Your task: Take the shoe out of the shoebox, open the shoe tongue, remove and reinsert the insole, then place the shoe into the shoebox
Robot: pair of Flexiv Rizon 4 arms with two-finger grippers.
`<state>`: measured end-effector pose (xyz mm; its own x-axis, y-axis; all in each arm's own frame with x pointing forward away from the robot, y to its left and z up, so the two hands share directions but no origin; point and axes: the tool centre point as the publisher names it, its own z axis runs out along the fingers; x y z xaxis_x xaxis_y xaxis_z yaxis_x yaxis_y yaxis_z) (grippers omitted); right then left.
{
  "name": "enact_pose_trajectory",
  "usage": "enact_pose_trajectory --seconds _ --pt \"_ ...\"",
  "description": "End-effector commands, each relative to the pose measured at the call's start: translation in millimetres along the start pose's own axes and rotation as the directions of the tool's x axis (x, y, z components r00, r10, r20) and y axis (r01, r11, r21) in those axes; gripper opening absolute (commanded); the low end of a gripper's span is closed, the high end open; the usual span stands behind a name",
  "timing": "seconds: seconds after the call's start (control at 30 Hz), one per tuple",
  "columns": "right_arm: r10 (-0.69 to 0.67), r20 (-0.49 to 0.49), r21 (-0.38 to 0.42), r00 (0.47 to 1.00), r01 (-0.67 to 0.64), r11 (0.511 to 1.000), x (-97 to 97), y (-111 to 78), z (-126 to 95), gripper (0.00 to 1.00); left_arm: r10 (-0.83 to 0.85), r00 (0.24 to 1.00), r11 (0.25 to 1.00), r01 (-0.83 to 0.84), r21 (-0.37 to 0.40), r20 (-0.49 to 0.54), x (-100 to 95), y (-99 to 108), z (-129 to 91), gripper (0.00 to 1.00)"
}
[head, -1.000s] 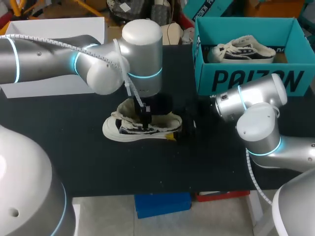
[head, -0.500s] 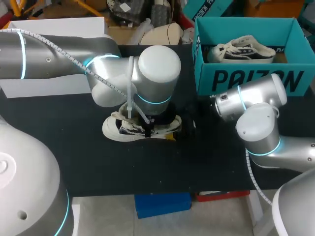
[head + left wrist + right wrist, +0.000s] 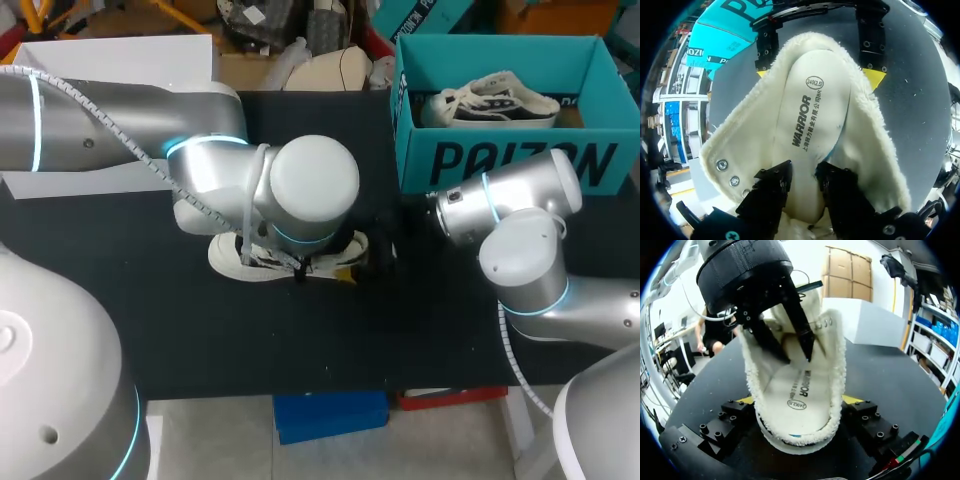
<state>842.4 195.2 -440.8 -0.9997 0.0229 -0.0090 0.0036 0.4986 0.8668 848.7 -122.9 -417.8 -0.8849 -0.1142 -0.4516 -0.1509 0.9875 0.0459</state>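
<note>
A white fleece-lined shoe (image 3: 235, 262) lies on the black table, its middle hidden under my left wrist. In the left wrist view my left gripper (image 3: 804, 167) is down inside the shoe (image 3: 740, 145), its black fingers (image 3: 772, 192) pinching the white insole (image 3: 812, 115) at mid-length; the yellow tips of my right gripper are visible. The right wrist view shows the same fingers (image 3: 802, 337) dipping into the shoe (image 3: 832, 370) onto the insole (image 3: 795, 395). My right gripper (image 3: 799, 400) clasps the heel from both sides, as also seen around the right gripper (image 3: 818, 75) and right gripper (image 3: 385, 250).
The teal shoebox (image 3: 500, 160) stands at the back right with a second shoe (image 3: 490, 100) inside. A white box (image 3: 100, 170) lies at the back left. My right arm's elbow (image 3: 525, 250) sits just in front of the shoebox.
My left arm has shifted a little and its wrist has tilted over the shoe, keeping the fingers at about the same height inside. The right arm and shoe have stayed put.
</note>
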Motion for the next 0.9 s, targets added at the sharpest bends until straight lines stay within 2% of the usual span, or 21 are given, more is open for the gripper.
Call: enact_pose_trajectory --seconds 0.03,0.2,0.4,0.5,0.57,0.6,0.63,0.9 --pt "0.001 -0.002 0.002 1.000 -0.001 1.000 0.9 -3.7 0 0.00 -0.019 0.999 1.000 0.018 0.023 0.034 -5.2 10 28 0.28" --pt "0.001 -0.002 0.002 1.000 -0.001 1.000 0.9 -3.7 0 0.00 -0.014 0.999 1.000 0.014 0.025 0.031 -5.6 9 29 0.16" --pt "0.001 -0.002 0.002 1.000 -0.001 1.000 0.9 -3.7 0 0.00 -0.008 1.000 0.999 0.008 0.031 0.013 -6.8 5 30 0.20" --pt "0.001 -0.002 0.002 1.000 -0.001 1.000 0.9 -3.7 0 0.00 -0.002 0.998 0.997 0.006 0.077 -0.061 -6.1 1 31 0.23" --pt "0.001 -0.002 0.002 1.000 -0.001 1.000 0.9 -3.7 0 0.00 0.013 0.996 0.997 -0.006 0.082 -0.085 -6.1 0 34 0.20" --pt "0.001 -0.002 0.002 1.000 -0.001 1.000 0.9 -3.7 0 0.00 0.016 0.995 0.996 -0.006 0.090 -0.102 -5.8 -1 34 0.06" --pt "0.001 -0.002 0.002 1.000 -0.001 1.000 0.9 -3.7 0 0.00 0.017 0.994 0.996 -0.007 0.089 -0.110 -5.7 -1 35 0.00" --pt "0.001 -0.002 0.002 1.000 -0.001 1.000 0.9 -3.7 0 0.00 0.070 0.992 0.994 -0.060 0.097 -0.102 -3.7 -8 30 0.00"
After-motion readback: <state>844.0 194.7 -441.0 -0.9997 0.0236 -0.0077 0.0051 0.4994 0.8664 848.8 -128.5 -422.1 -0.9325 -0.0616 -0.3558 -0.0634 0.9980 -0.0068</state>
